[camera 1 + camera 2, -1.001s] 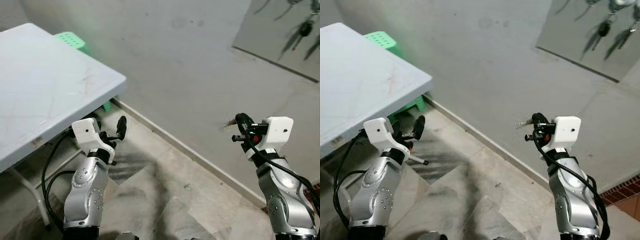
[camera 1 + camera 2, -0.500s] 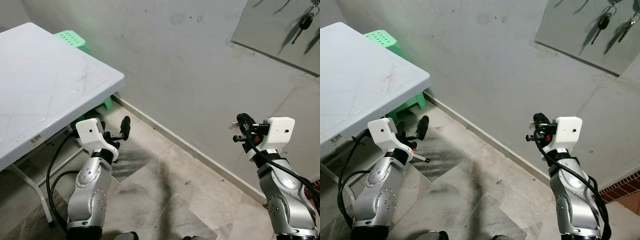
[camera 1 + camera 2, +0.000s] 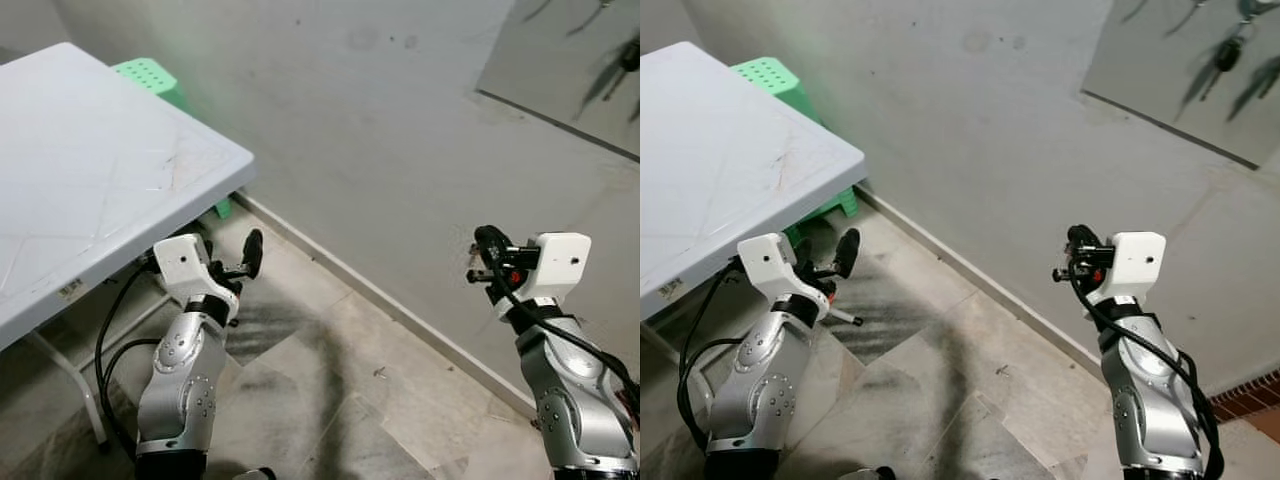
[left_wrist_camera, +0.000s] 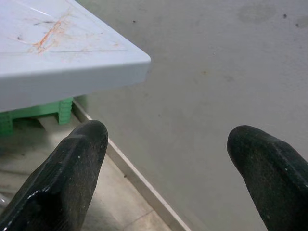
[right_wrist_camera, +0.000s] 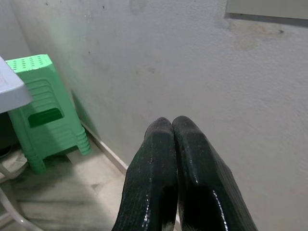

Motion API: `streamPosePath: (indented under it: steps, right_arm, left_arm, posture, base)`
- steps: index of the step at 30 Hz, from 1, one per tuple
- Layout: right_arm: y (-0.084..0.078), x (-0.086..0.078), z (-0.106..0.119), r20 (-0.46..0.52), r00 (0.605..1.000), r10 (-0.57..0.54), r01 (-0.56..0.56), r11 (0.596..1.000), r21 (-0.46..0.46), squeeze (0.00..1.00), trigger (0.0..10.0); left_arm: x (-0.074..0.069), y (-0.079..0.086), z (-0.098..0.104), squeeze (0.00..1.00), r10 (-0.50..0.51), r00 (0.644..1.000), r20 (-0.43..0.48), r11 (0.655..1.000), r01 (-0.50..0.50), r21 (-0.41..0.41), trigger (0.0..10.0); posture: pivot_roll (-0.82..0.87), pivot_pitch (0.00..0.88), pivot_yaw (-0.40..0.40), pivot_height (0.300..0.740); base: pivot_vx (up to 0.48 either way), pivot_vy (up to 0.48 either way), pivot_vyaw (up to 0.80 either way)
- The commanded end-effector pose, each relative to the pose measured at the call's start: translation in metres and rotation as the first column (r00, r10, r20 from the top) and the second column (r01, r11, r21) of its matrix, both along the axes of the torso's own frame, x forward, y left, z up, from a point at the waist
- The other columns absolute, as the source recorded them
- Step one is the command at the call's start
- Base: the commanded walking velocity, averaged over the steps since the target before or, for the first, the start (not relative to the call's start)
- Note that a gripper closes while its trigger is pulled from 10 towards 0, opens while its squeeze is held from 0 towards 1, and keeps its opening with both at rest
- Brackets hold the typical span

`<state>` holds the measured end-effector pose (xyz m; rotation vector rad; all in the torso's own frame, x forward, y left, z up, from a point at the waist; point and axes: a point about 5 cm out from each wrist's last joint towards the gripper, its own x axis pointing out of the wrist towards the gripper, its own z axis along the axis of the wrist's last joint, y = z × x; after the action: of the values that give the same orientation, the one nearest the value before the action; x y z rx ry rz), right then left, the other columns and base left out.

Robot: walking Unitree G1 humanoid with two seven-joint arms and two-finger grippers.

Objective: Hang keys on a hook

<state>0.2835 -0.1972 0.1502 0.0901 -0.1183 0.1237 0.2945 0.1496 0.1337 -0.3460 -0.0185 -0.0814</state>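
Standing before the grey wall (image 3: pixel 970 120), the robot holds both arms raised, probably ready to move. Keys (image 3: pixel 1226 52) already hang high on the panel (image 3: pixel 1160 70). Right gripper (image 5: pixel 173 126) fingers are pressed together, holding a key; left gripper (image 4: pixel 166 139) is spread apart. Since half a second ago, the view has shifted slightly.

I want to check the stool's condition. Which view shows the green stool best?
The right wrist view: the green stool stands whole beside the wall, legs and slotted top visible. The eye views show a corner of it behind the white table; the left wrist view shows its feet under the table.
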Motion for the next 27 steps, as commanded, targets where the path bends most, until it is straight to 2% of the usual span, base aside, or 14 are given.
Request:
streamPosePath:
  steps: [1, 27]
  right_arm:
    - [-0.0042, -0.0019, 0.0017, 0.008, 1.000, -0.017, 0.017, 1.000, -0.005, 0.00, 10.0]
    - [-0.0052, -0.0025, 0.0015, 0.004, 1.000, -0.019, 0.019, 1.000, -0.005, 0.00, 10.0]
  left_arm:
    - [-0.0006, -0.0029, -0.0023, 0.00, -0.011, 1.000, -0.013, 1.000, 0.011, -0.004, 10.0]
    - [-0.0009, -0.0020, -0.0024, 0.00, -0.003, 1.000, -0.014, 1.000, 0.003, -0.010, 10.0]
  posture:
    - [-0.04, 0.137, -0.043, 0.740]
    - [-0.04, 0.145, -0.046, 0.740]
  base:
    - [0.277, 0.000, 0.00]
    - [0.286, 0.000, 0.00]
